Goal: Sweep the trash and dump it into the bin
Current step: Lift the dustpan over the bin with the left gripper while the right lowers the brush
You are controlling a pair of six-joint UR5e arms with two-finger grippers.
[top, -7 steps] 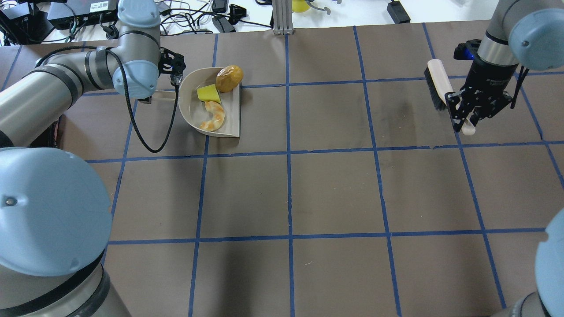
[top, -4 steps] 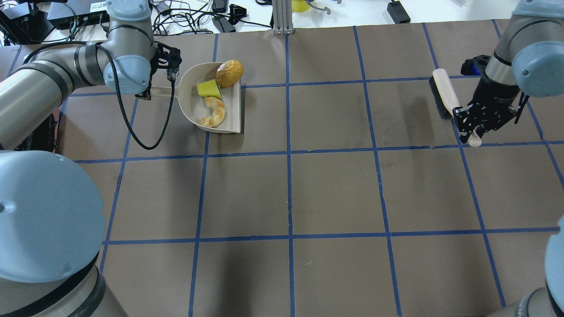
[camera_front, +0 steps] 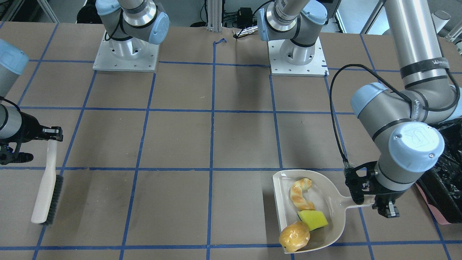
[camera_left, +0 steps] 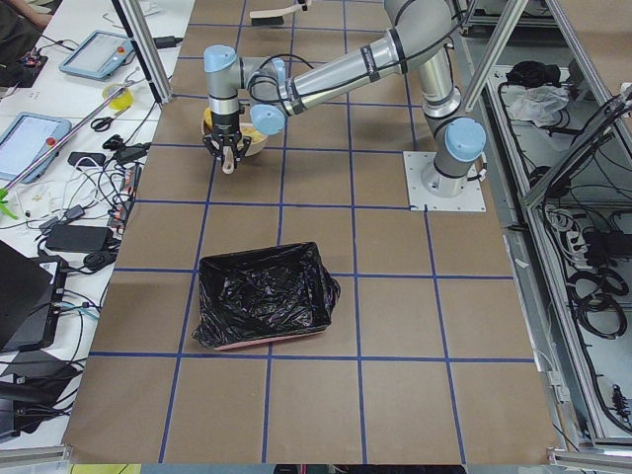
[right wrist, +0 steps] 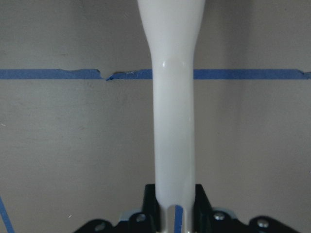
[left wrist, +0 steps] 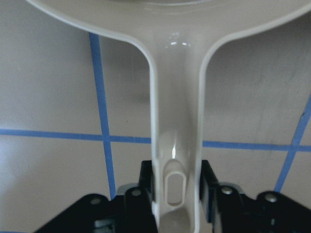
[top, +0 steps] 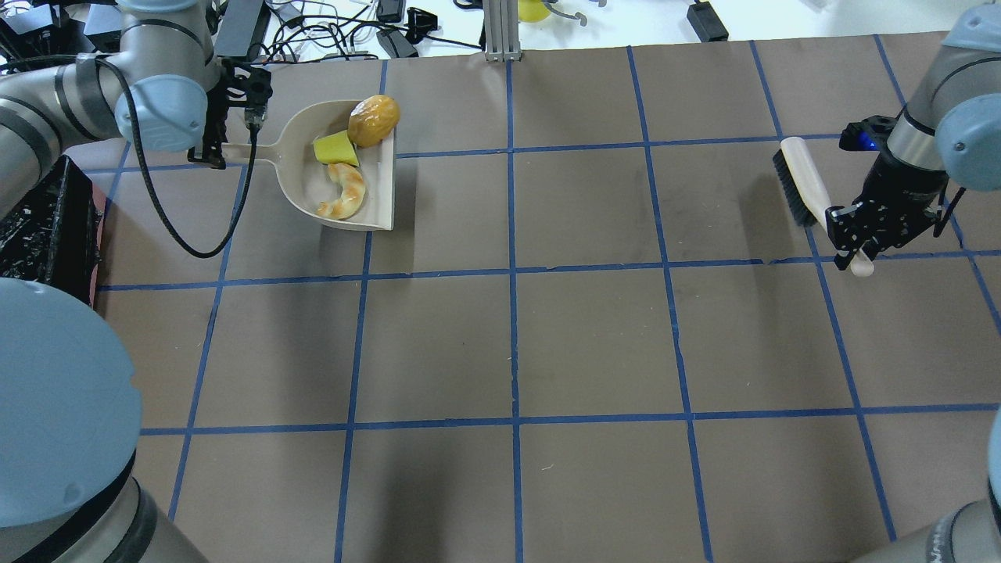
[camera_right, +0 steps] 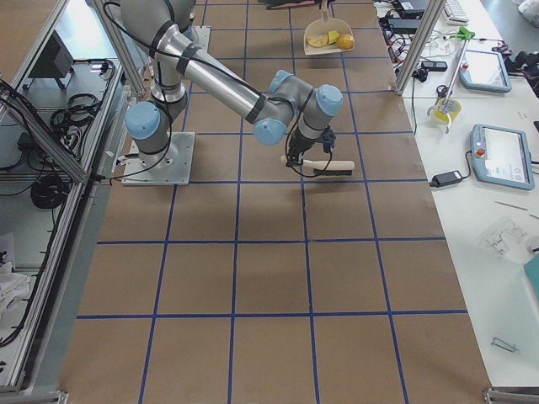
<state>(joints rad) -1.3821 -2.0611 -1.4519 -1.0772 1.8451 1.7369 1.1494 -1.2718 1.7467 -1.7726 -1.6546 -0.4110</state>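
Left pincer [top: 228, 150] clamped on dustpan [top: 301, 168] handle at counter's [top: 594, 344] far left, bread roll, sponge [top: 335, 148], croissant [top: 342, 201] inside, handle pointing left toward bin [top: 47, 227] just left and nearer; right pincer [top: 854, 246] gripping brush [top: 798, 180], far right.

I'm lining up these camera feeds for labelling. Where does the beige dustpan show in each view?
Exterior front-facing: dustpan lower right.
Overhead exterior: dustpan upper left.
Exterior left: dustpan upper left, mostly hidden.
Exterior right: dustpan top centre.
Left wrist: its handle fills the centre.
Right wrist: not in it.
Shared landmark: the left pincer shut on its handle.
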